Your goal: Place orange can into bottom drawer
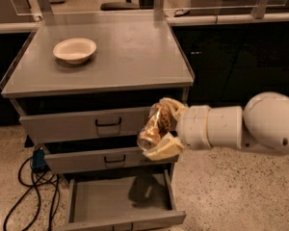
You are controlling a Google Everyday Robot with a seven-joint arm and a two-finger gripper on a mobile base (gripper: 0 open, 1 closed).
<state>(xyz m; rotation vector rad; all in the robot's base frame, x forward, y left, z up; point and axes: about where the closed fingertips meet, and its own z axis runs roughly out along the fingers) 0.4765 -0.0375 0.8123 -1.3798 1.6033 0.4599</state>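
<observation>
The cream two-finger gripper (pixel 165 128) on the white rounded robot arm (pixel 241 126) is clamped on the small dented orange-gold drink can (pixel 152 130); one finger lies over the can and the other under it; the can sits tilted between them, its silver end pointing down and left; it hangs in front of the two upper grey drawers (pixel 82 125), above the pulled-out bottom grey metal drawer (pixel 101 196) and clear of its floor; a round white bowl (pixel 74 50) rests on the grey cabinet top (pixel 135 57), well apart.
</observation>
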